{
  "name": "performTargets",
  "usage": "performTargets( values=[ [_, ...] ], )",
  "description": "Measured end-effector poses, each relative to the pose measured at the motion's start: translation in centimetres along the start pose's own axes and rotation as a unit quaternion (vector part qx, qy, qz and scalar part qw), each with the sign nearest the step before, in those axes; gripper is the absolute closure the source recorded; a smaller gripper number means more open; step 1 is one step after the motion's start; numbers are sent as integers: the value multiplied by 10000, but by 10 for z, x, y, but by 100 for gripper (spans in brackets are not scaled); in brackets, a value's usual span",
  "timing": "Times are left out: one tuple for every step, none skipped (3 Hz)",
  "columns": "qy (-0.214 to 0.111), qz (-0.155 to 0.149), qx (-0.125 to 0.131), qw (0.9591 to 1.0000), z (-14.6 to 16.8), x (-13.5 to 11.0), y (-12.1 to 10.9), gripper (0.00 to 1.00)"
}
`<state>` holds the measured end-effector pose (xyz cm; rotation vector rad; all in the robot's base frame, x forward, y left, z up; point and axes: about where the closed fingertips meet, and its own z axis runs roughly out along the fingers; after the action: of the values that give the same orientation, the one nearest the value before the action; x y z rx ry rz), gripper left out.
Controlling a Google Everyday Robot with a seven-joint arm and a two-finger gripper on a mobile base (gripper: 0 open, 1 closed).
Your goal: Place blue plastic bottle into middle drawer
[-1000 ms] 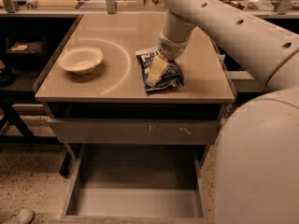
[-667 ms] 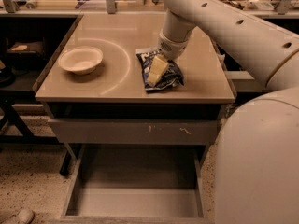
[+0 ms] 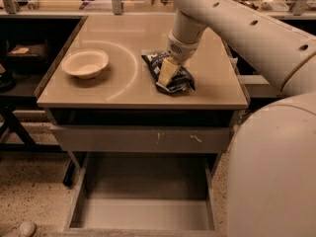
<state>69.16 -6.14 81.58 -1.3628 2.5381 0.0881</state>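
The blue plastic bottle point(image 3: 178, 78) is really a crinkly dark blue chip bag with white lettering. It lies on the tan table top, right of centre. My gripper point(image 3: 167, 73) comes down from the white arm at the upper right and rests on the bag's left-middle part, covering some of it. The middle drawer point(image 3: 143, 216) is pulled open low at the front, a wide shallow grey tray with a bare flat floor, well below and in front of the bag.
A white bowl point(image 3: 85, 63) sits on the table's left side. A closed grey drawer front with pale scratches point(image 3: 143, 138) lies just under the table top point(image 3: 123, 90). My white base point(image 3: 276, 177) fills the lower right. Cluttered benches stand behind.
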Motion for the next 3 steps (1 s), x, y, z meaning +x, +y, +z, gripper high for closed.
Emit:
performTargets(
  values=[
    [0, 0, 0, 10000, -6, -2, 0, 100],
    [-1, -6, -10, 10000, -10, -2, 0, 100],
    [-202, -213, -192, 9994, -42, 23, 24, 100]
  ],
)
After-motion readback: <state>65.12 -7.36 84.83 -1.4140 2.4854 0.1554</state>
